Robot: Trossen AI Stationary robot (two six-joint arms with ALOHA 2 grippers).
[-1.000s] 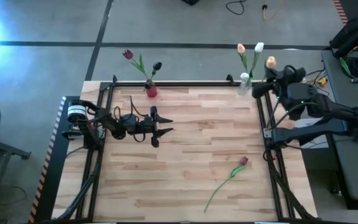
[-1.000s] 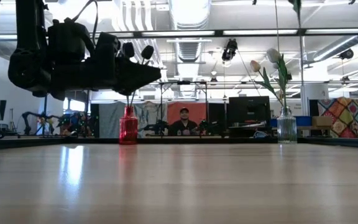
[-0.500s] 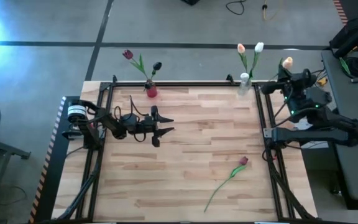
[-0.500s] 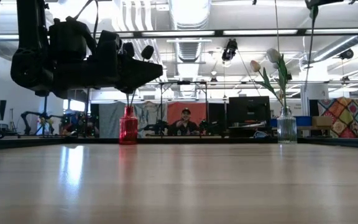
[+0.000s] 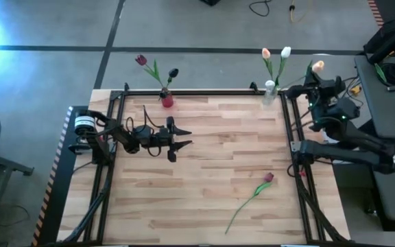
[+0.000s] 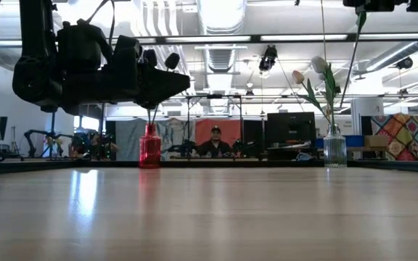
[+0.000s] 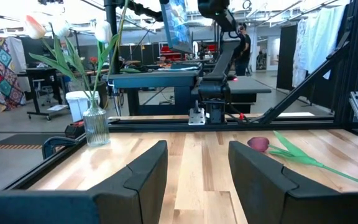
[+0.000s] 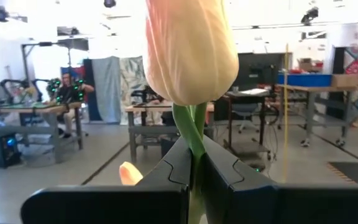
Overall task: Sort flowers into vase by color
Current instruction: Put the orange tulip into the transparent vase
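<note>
My right gripper (image 5: 313, 81) hovers beyond the table's far right corner, shut on a peach tulip (image 8: 191, 50) whose head (image 5: 317, 66) stands upright. Its stem (image 6: 353, 58) hangs beside the clear vase (image 5: 269, 92). That vase (image 6: 334, 148) stands on the far edge and holds a peach and two white tulips by their stems. The red vase (image 5: 166, 101) holds a maroon and a blackish tulip. One red tulip (image 5: 268, 178) lies flat on the table near the right side. My left gripper (image 5: 177, 140) waits open above the table's left half. My right gripper pinches the peach tulip's green stem just below the head (image 8: 194, 140) between its two fingers. The fingers (image 8: 166, 165) reach out about level and lie across the stem. The flower is lifted clear, head up, with the long stem hanging below the fingers.
Black frame rails (image 5: 290, 130) run along the table's edges and corners. The wooden top (image 5: 211, 158) between the two arms carries only the lying tulip. A person (image 6: 214, 145) sits in the room far behind the table.
My right gripper has carried the peach tulip a little further right, near the far right corner. It then came a little lower, and the hanging stem swung to slant toward the clear vase. It has stayed shut on the stem.
</note>
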